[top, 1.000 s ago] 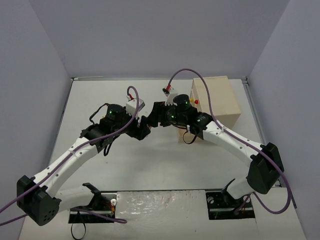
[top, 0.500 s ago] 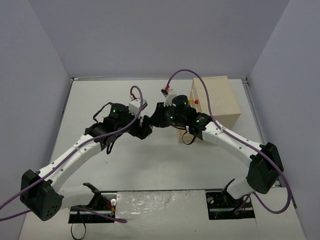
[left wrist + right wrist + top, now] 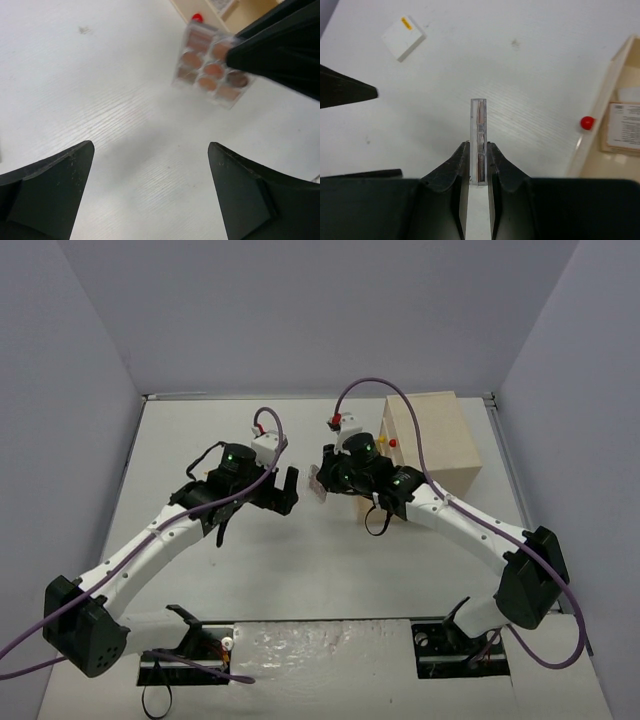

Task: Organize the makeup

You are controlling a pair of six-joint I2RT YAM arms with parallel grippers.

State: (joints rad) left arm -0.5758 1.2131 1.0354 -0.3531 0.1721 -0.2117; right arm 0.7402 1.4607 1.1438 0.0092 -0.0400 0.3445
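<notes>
Now the right tool (image 3: pixel 479 150) is gripping the eyeshadow palette (image 3: pixel 210 70) on edge, holding it over the bench's (image 3: pixel 300 560) far half, near the drawer box (image 3: pixel 435 440). The left tool (image 3: pixel 150 150) is gaping wide, empty, facing the palette. A white card (image 3: pixel 404 36) is lying on the bench.

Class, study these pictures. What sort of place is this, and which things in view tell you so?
Probably a robot test bench in a lab: plain walls box in a white table, a left arm and right arm are bolted at its near edge, and a wooden drawer box looks like a prop.
</notes>
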